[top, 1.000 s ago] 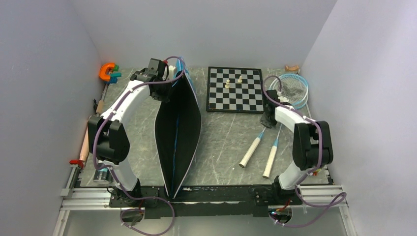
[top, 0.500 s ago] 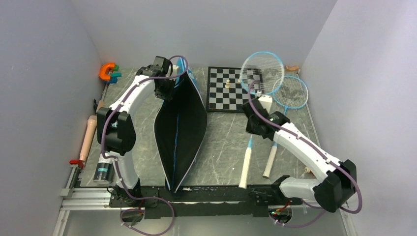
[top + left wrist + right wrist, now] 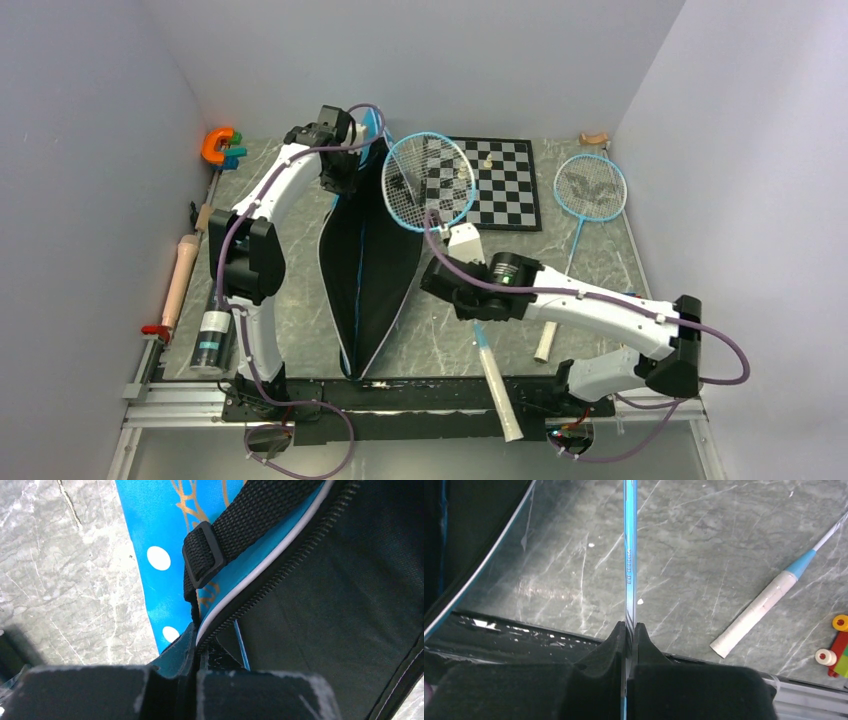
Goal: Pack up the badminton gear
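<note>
Racket shaft clamped in right gripper, head up beside far end of bag. Left gripper pinches its zipper rim, mouth open. Second racket lies far right.

**Inspector:** Bag mouth?
**Assistant:** The bag gapes wide, its far rim nipped by the left gripper.
**Inspector:** Obstructions?
**Assistant:** The racket head hangs at the mouth's right edge. The right arm crosses the table there. A bare strip lies left of the bag.
</note>
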{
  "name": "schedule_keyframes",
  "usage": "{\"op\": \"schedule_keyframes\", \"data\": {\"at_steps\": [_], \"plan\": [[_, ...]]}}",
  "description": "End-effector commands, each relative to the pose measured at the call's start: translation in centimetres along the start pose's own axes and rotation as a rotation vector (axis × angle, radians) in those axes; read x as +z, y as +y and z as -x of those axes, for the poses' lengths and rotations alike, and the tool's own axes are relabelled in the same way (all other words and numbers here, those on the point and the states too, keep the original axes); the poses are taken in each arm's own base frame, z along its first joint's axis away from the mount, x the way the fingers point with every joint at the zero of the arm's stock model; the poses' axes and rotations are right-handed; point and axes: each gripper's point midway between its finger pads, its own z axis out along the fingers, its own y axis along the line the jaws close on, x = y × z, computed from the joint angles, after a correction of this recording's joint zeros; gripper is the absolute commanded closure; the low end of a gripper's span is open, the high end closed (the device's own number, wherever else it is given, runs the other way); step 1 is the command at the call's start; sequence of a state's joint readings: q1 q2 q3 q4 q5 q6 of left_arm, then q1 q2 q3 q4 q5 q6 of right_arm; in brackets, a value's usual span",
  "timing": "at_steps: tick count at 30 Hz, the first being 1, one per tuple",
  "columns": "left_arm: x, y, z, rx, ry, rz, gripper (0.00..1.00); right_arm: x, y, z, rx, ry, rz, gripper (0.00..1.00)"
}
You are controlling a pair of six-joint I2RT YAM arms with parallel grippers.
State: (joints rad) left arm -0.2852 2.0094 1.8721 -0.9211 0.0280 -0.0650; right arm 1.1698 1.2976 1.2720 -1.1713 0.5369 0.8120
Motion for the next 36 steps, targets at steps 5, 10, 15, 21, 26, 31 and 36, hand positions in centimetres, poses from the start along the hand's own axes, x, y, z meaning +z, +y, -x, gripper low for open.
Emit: {"op": "schedule_keyframes", "data": {"at_steps": [5, 10, 15, 21, 26, 31, 36], "plan": [[-1.8, -0.2, 1.6, -0.049, -0.038, 0.019, 1.0, -0.2, 2.5, -2.0, -0.202, 0.078, -0.038, 1.0], [-2.9, -0.8, 1.3, -0.092, -0.023, -0.004, 1.0, 0.6, 2.6, -2.1, -0.234, 0.084, -0.072, 1.0], [-3.3, -1.4, 0.3, -0.126, 0.007, -0.028, 1.0, 2.3, 3.9, -3.0, -0.313, 0.139, -0.083, 1.0], [-4.6, -2.4, 0.1, -0.164, -0.014, -0.073, 1.0, 3.5, 7.0, -2.0, -0.377, 0.141, -0.018, 1.0], [-5.2, -3.4, -0.8, -0.18, -0.006, -0.121, 1.0, 5.0, 8.7, 0.7, -0.356, 0.105, 0.007, 1.0], [-4.8, -3.8, -2.4, -0.194, 0.021, -0.145, 1.0, 7.2, 10.2, 5.2, -0.251, 0.013, 0.055, 1.0], [-4.6, -4.2, -2.8, -0.191, 0.032, -0.166, 1.0, 8.9, 12.5, 8.3, -0.207, -0.065, 0.141, 1.0]]}}
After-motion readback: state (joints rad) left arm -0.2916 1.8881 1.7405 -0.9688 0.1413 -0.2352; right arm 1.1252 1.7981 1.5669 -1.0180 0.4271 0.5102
